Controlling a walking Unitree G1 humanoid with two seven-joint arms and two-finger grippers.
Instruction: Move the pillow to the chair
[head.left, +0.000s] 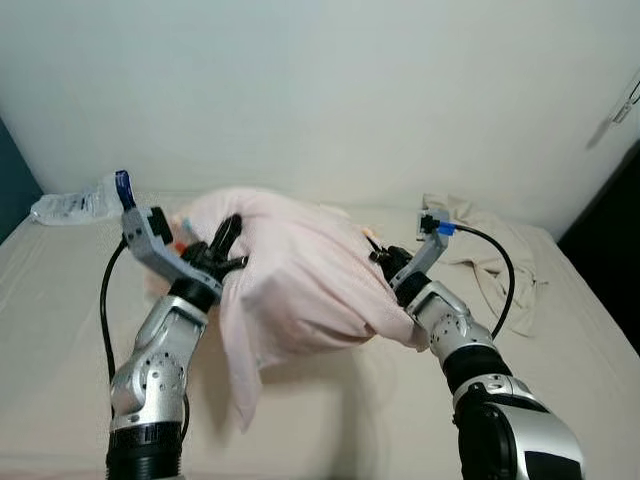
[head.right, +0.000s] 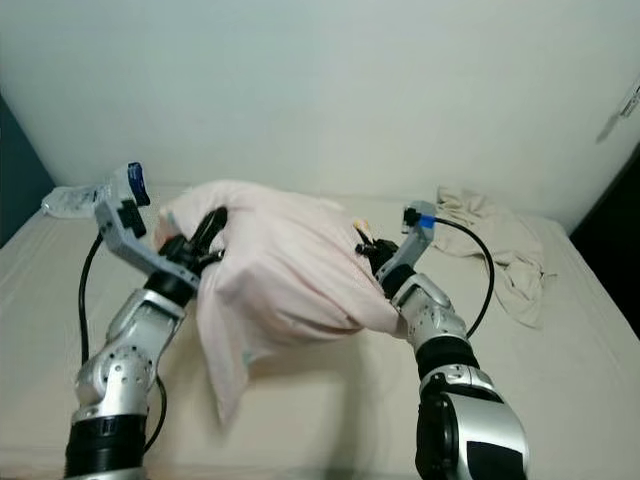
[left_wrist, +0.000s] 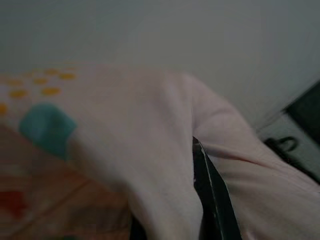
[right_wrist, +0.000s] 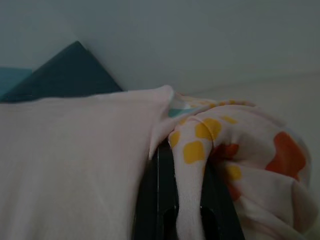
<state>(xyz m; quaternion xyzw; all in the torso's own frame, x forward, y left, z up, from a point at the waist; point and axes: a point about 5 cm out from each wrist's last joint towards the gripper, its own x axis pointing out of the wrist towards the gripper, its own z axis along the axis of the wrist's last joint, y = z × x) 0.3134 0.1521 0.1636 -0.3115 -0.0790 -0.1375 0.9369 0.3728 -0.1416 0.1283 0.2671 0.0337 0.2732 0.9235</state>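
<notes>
Both claws — left claw (head.left: 226, 252), right claw (head.right: 368, 252) — seemingly clenched on the pillow (head.left: 300, 280), above the bed (head.left: 60, 330).

Pale bare wall (head.left: 330, 90) behind a beige-sheeted bed (head.left: 60, 330), evenly lit.

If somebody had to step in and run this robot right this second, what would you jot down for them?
Left gripper: jaws shut on the pink pillow at its left end.
Right gripper: jaws shut on the pillow's right end, pinching patterned fabric.
Pillow: held between both arms, raised over the bed, one corner drooping.
Also on the bed: a crumpled cloth, a plastic bag.
Done: pillow gripped and lifted.
Left: carry it to the chair and set it down.
</notes>
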